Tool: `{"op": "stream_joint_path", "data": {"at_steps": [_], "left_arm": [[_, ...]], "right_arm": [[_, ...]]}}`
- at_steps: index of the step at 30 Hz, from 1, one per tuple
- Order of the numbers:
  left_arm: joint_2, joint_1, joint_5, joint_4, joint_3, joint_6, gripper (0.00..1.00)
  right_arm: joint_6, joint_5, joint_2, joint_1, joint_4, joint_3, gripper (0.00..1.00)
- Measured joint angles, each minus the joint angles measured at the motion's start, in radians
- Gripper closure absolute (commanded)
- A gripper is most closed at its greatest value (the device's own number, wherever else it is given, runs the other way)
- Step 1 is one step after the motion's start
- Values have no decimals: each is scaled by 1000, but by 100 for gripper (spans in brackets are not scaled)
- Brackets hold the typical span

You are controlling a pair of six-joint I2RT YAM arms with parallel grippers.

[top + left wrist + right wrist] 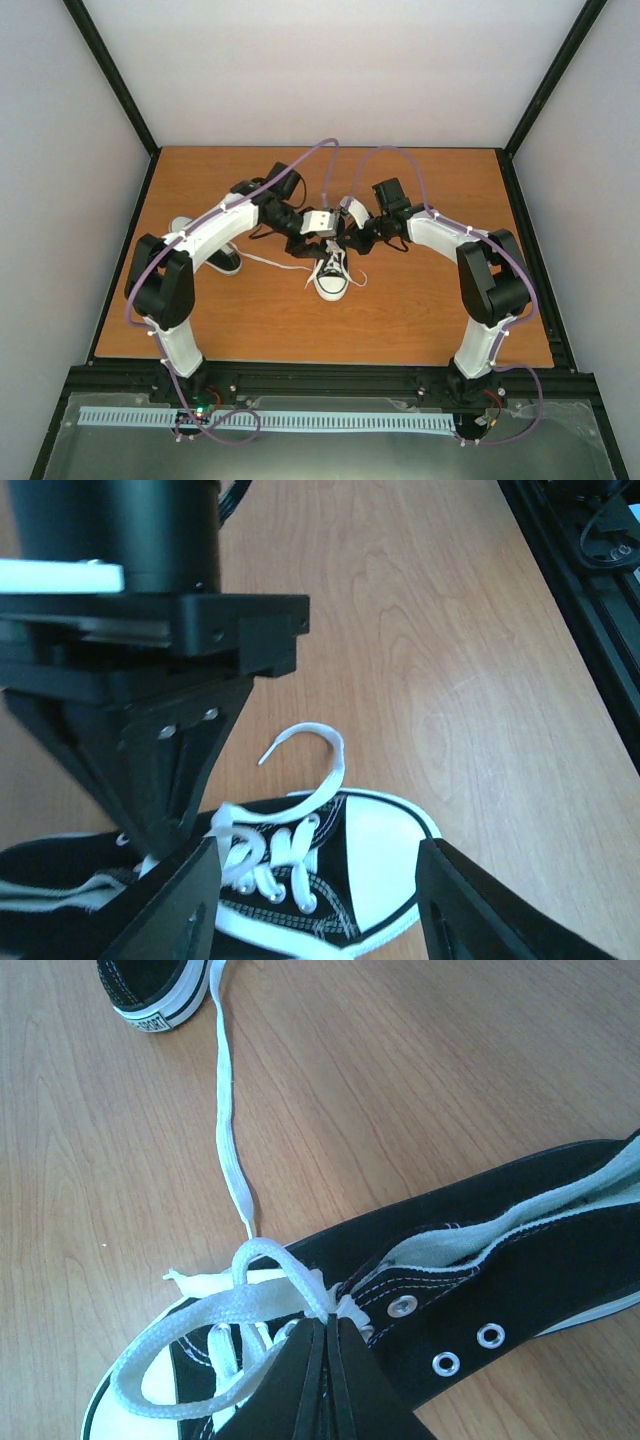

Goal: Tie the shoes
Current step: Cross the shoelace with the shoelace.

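Centre shoe (332, 278) sits mid-table with its white toe cap toward the near edge, not tied yet. Your right gripper (326, 1350) is clamped fully closed on the base of a lace loop (190, 1335), just beside the top eyelets. Your left gripper (318, 870) hangs partly open over the toe cap and lacing, holding nothing. A free lace end (315, 745) curls off the shoe just past its fingers. Further out on the left, the second shoe (205, 248) lies partly under the left arm. A long lace (228, 1130) runs from the lacing across the table (420, 310) toward it.

Risks as I read them:
- Nothing pins the shoe, so a pull with the right gripper likely drags or tips it instead of tightening the lace.
- The loop is floppy and may collapse if you ease the pinch.
- Closing the left fingers here could grab the crossed lacing, not the free end.
- The long lace could snag the second shoe.
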Motion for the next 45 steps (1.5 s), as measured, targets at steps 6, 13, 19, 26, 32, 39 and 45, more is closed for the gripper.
{"op": "stream_joint_path", "data": {"at_steps": [6, 13, 19, 26, 32, 39, 45], "left_arm": [[42, -31, -29, 57, -6, -5, 47], [87, -34, -64, 98, -9, -1, 46], [101, -41, -89, 130, -9, 2, 52], [113, -41, -134, 174, -10, -13, 98], [108, -26, -161, 185, -16, -48, 99], [99, 51, -121, 184, -27, -99, 99], [111, 80, -103, 184, -27, -126, 99]], "right_arm": [[7, -1, 0, 0, 1, 0, 97], [7, -1, 0, 0, -9, 6, 97], [7, -2, 0, 0, -17, 18, 97], [7, -2, 0, 0, -16, 18, 97], [7, 1, 0, -1, -16, 18, 97], [-5, -2, -9, -2, -27, -5, 97], [-13, -20, -27, -2, -31, -22, 97]]}}
